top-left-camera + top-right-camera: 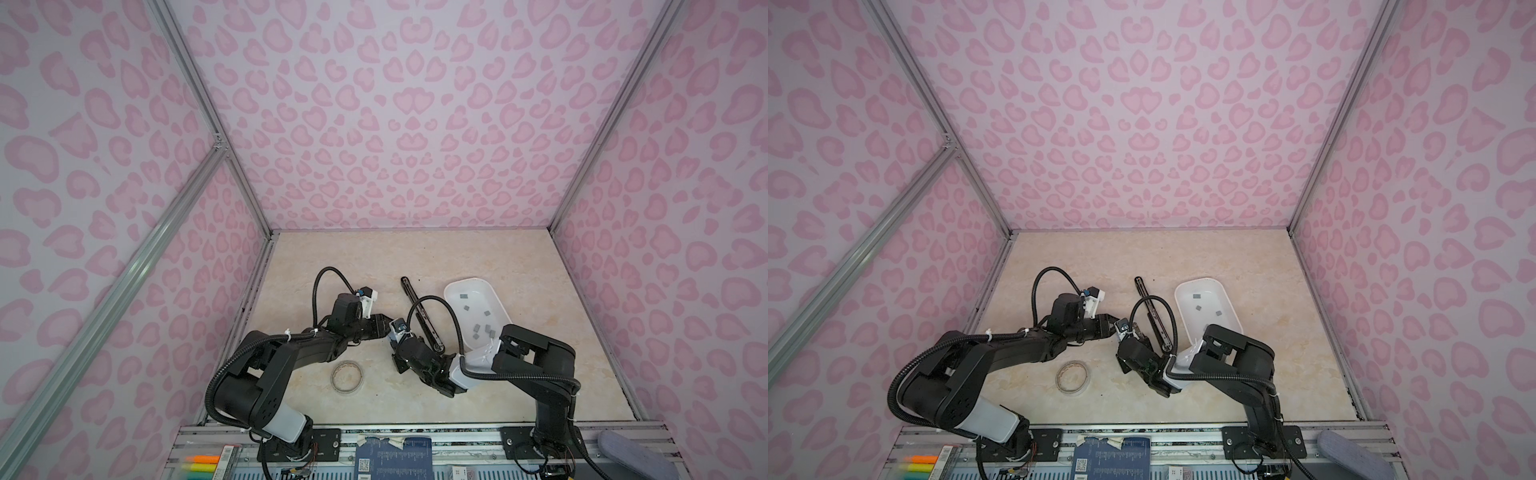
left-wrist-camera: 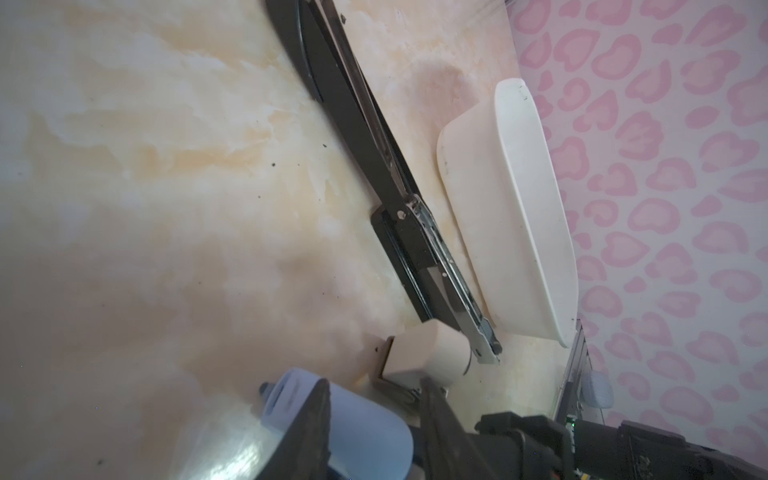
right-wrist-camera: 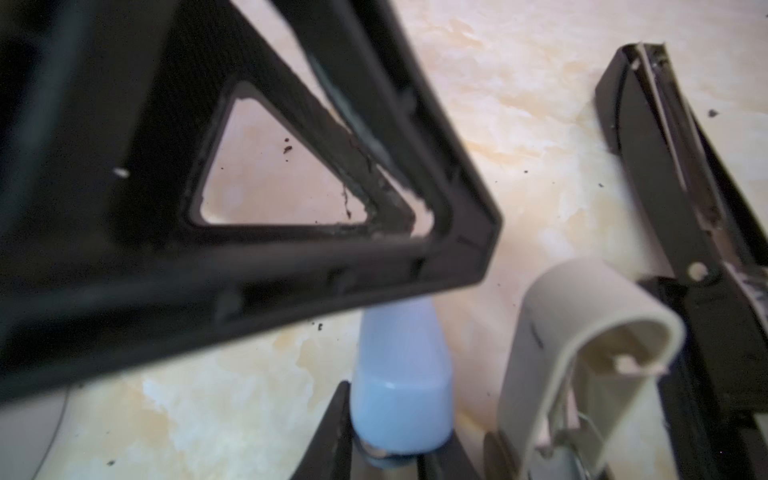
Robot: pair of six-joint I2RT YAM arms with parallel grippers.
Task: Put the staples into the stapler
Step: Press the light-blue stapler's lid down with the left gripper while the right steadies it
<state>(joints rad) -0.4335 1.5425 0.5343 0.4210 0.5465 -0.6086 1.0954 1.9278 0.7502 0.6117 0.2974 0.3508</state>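
A small light-blue stapler lies on the marble table between both arms. My right gripper is shut on its near end. My left gripper is part open above the same light-blue stapler, its black triangular finger covering the far end. In both top views the two grippers meet at mid-table and hide it. Several grey staples lie in the white tray. A beige small stapler lies just beside the blue one.
A long black stapler lies opened flat between the grippers and the tray. A roll of clear tape sits toward the front. Pink patterned walls close in three sides.
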